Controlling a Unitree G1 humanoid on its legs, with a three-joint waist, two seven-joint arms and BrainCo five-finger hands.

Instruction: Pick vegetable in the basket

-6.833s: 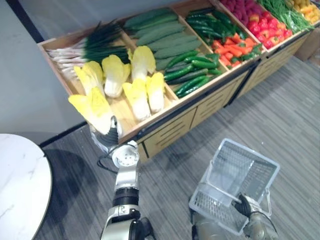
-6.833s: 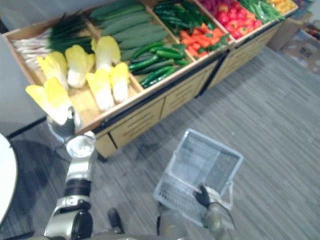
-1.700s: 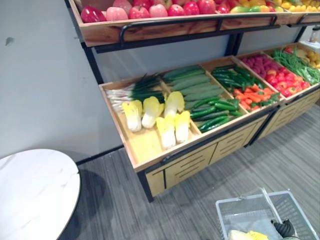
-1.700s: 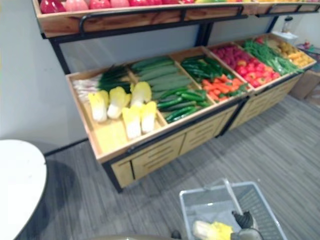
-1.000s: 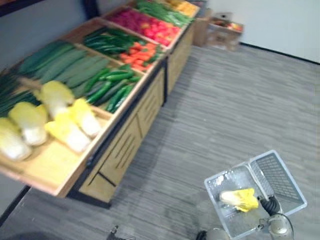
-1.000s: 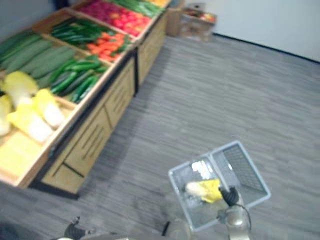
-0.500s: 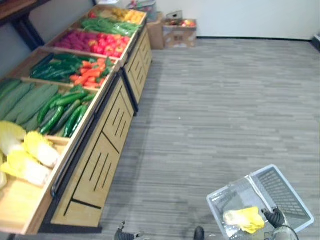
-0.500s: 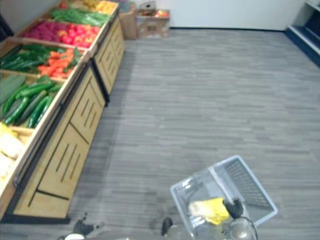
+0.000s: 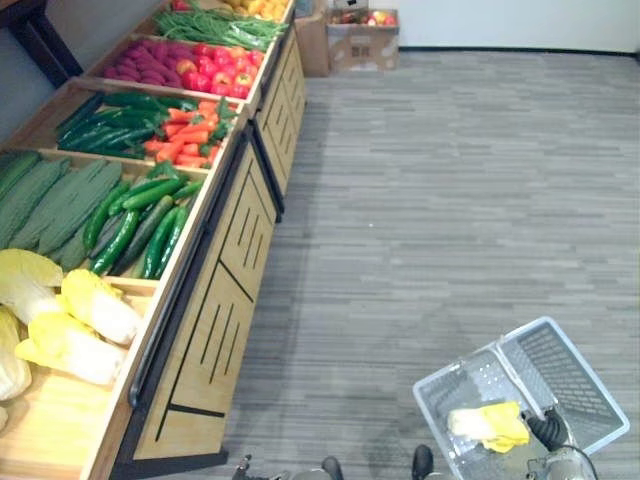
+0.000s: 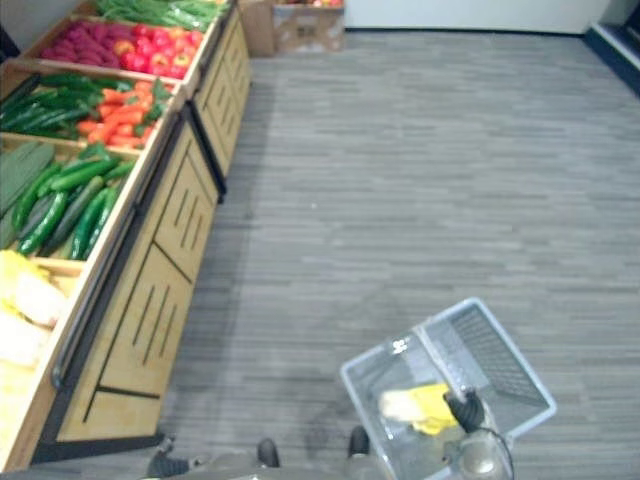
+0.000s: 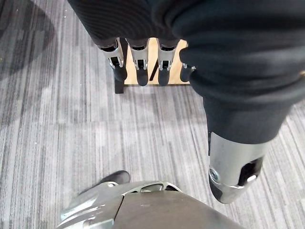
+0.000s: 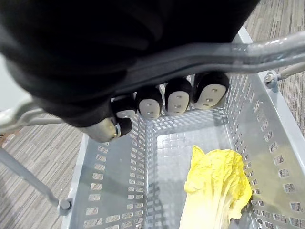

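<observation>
Right hand [image 12: 178, 100] of mine is small and hard to read at the lower right of the head views. Its wrist view shows the fingers curled round the grey basket's [image 9: 590, 395] handle [image 12: 214, 52]. A yellow cabbage [image 12: 217, 183] lies in the basket's bottom, clear of my fingers. My left hand [image 11: 139, 62] hangs straight-fingered, holding nothing.

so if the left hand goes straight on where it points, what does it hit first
Likely the wooden stand, whose bottom corner shows just past the left hand; depth is unclear, so maybe the floor first.
</observation>
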